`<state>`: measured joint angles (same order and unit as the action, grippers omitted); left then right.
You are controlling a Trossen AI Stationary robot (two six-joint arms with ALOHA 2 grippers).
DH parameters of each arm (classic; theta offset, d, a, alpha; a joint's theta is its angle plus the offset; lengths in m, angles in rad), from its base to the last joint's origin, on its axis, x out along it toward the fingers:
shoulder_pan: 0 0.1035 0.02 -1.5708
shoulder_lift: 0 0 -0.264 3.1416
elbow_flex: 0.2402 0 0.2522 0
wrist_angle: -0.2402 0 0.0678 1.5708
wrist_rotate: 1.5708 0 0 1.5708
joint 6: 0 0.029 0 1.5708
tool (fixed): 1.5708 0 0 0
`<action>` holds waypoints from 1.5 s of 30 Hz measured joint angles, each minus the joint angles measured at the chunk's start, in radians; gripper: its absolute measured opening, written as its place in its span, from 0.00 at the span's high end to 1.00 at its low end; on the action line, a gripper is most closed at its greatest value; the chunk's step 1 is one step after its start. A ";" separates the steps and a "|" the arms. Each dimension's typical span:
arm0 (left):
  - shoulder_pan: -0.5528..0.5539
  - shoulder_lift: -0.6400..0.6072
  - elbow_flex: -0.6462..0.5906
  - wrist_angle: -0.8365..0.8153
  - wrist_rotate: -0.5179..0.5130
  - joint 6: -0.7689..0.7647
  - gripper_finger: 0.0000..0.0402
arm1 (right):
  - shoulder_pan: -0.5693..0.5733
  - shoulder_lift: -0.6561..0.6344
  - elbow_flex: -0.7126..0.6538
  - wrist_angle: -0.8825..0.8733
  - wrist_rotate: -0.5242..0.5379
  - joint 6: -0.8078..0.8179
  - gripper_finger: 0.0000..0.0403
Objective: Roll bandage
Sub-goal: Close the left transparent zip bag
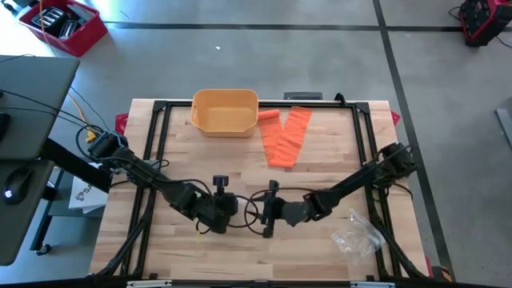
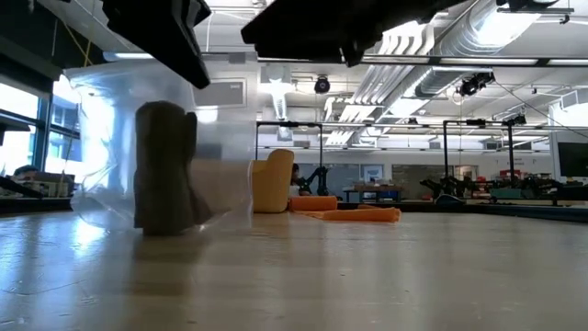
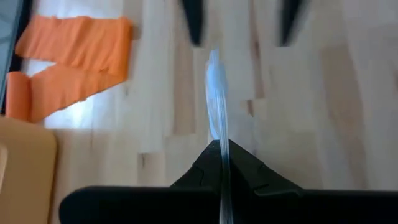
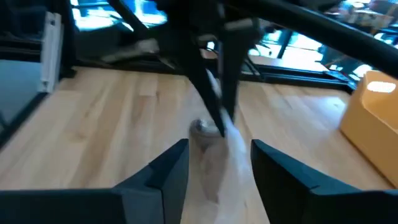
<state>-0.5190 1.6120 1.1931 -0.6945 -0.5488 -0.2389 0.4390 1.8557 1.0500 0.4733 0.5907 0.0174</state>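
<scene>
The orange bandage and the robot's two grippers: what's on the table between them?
Only bare wood, in the high view: nothing lies between the bandage and the left gripper or right gripper. The tub sits beside the bandage.

Clear plastic bag (image 2: 165,147) hanging close to the camera

A dark roll (image 2: 163,165) is hanging inside it over the wooden table (image 2: 367,267); an orange bandage (image 2: 354,213) and yellow bin (image 2: 273,181) are lying beyond.

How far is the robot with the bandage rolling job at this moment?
Rolling looks barely begun: the orange bandage lies mostly unrolled beside the yellow bin, only one end rolled. In hand: the left hand is shut on a thin clear plastic film, and the right hand stands open near it. Left: rolling up the strip.
</scene>
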 joint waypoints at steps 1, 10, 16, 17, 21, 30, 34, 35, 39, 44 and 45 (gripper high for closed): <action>0.000 -0.001 0.000 0.001 0.014 0.005 1.00 | 0.000 0.003 0.000 0.002 0.022 0.000 0.62; 0.000 -0.002 0.000 0.030 0.043 -0.012 1.00 | -0.025 0.007 0.000 -0.027 -0.119 0.006 0.75; 0.000 -0.002 0.000 0.072 0.043 -0.012 1.00 | -0.025 0.007 0.000 0.006 -0.122 -0.042 0.90; 0.000 -0.002 0.000 0.080 0.047 -0.020 0.99 | -0.024 0.007 0.000 0.004 -0.122 -0.042 0.94; 0.009 -0.002 -0.001 0.131 0.131 0.006 0.90 | -0.012 0.007 0.000 0.000 -0.046 -0.021 0.97; 0.065 -0.141 -0.041 -0.128 0.124 0.016 0.48 | 0.011 0.002 0.000 -0.057 0.109 0.118 0.99; 0.058 -0.304 -0.228 0.217 0.095 0.098 0.35 | 0.024 0.002 0.000 -0.127 0.143 0.166 0.99; 0.054 -0.348 -0.299 0.354 0.079 0.116 0.34 | 0.028 0.002 0.000 -0.135 0.153 0.166 0.99; 0.044 -0.436 -0.636 1.098 0.047 0.153 0.33 | 0.030 0.001 0.000 -0.132 0.161 0.201 1.00; 0.037 -0.347 -0.866 1.701 0.053 0.177 0.33 | 0.033 0.001 0.000 -0.133 0.157 0.208 1.00; 0.038 -0.320 -0.874 1.746 0.053 0.194 0.33 | 0.033 0.001 0.000 -0.133 0.148 0.208 1.00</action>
<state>-0.4806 1.2918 0.3191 1.0515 -0.4962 -0.0445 0.4721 1.8568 1.0500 0.3401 0.7391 0.2256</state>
